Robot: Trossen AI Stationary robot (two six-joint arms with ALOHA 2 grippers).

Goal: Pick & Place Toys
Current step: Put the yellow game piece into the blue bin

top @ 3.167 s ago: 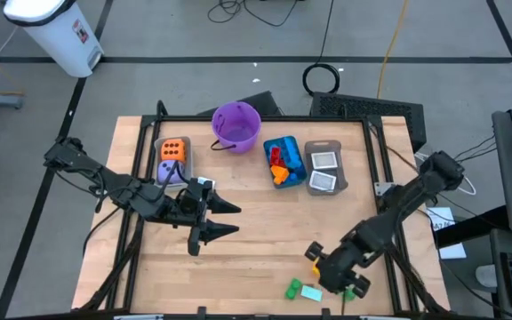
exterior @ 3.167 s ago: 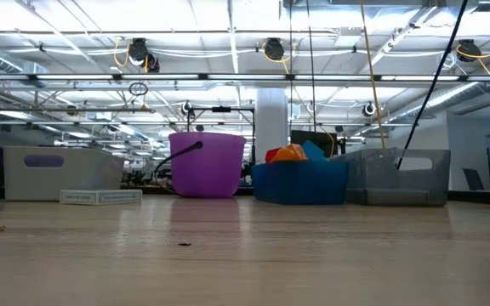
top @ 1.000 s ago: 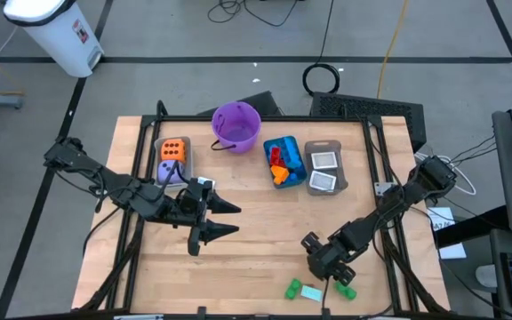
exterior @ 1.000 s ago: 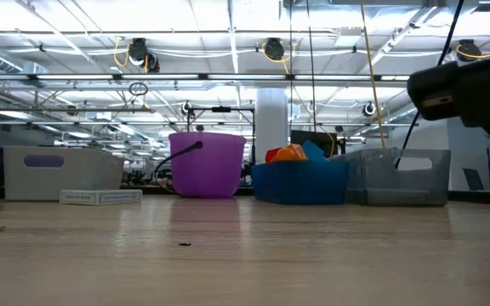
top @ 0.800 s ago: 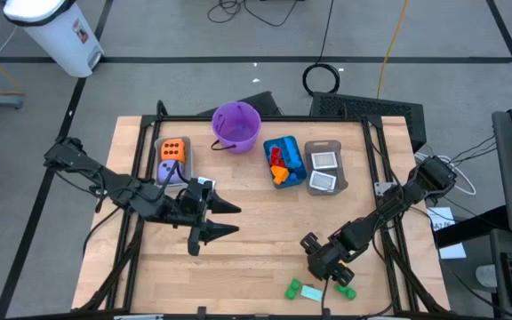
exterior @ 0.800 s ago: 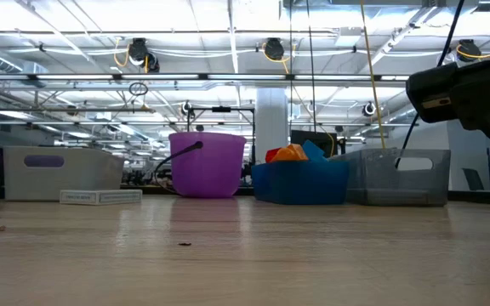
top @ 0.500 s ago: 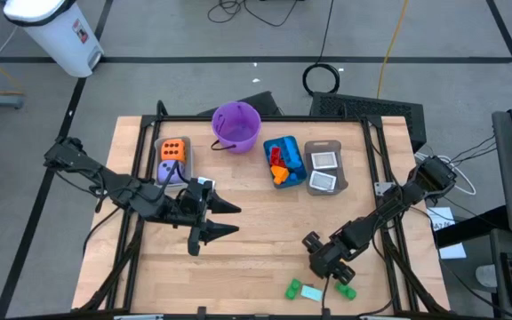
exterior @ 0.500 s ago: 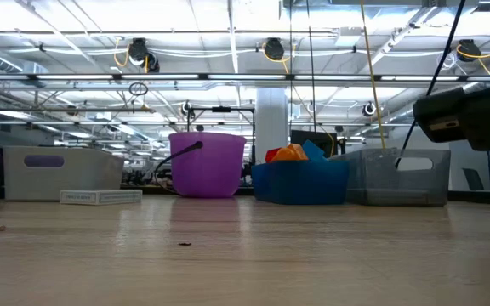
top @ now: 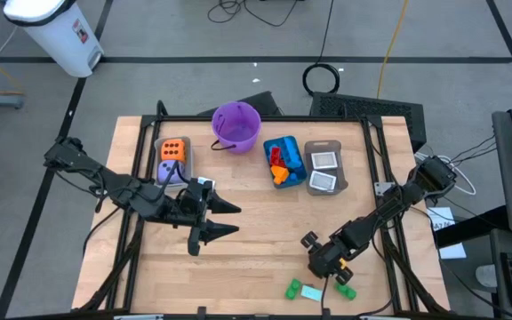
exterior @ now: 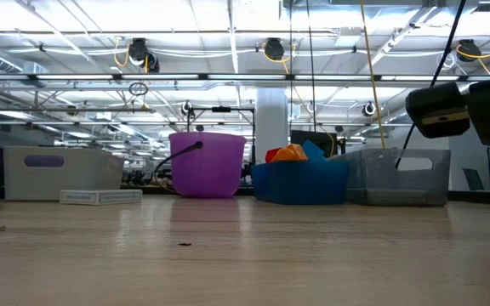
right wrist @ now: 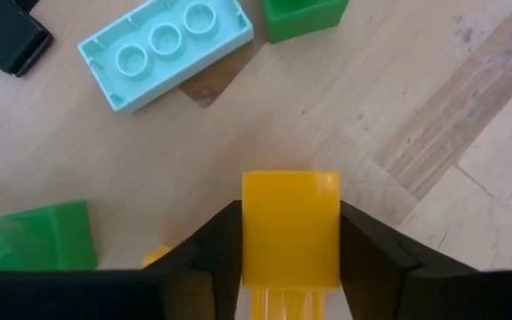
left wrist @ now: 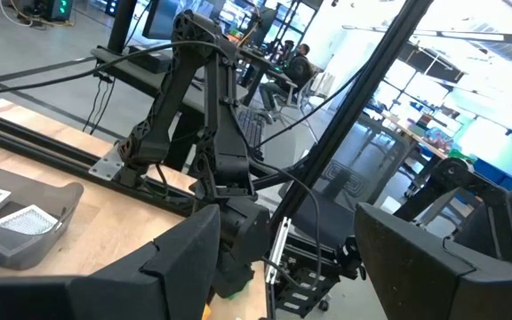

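My right gripper (right wrist: 290, 233) stands near the table's front right and slants down, shut on a yellow brick (right wrist: 290, 200). Around it lie a light teal brick (right wrist: 165, 49) and two green bricks (right wrist: 302, 16) (right wrist: 29, 238), flat on the wood. In the high view these loose bricks (top: 310, 292) lie just nearer the front edge than my right gripper (top: 320, 265). My left gripper (top: 231, 219) hangs open over the table's middle left, level, holding nothing. My right gripper pinches the yellow brick by two opposite sides (right wrist: 249, 222), one finger (right wrist: 204, 253) on each. The fingers slant down from above toward the table's near edge. Whether the brick stands on the wood or is lifted clear, I cannot tell.
At the back stand a purple bucket (top: 236, 126), a blue bin (top: 284, 162) with bright bricks, a grey bin (top: 324, 169) with cards, and a clear bin (top: 172, 158) with dice. The table's near edge lies close in front of the loose bricks.
My right arm's wrist has tipped a little over the table's front right, as the low view shows. My left arm has kept still.
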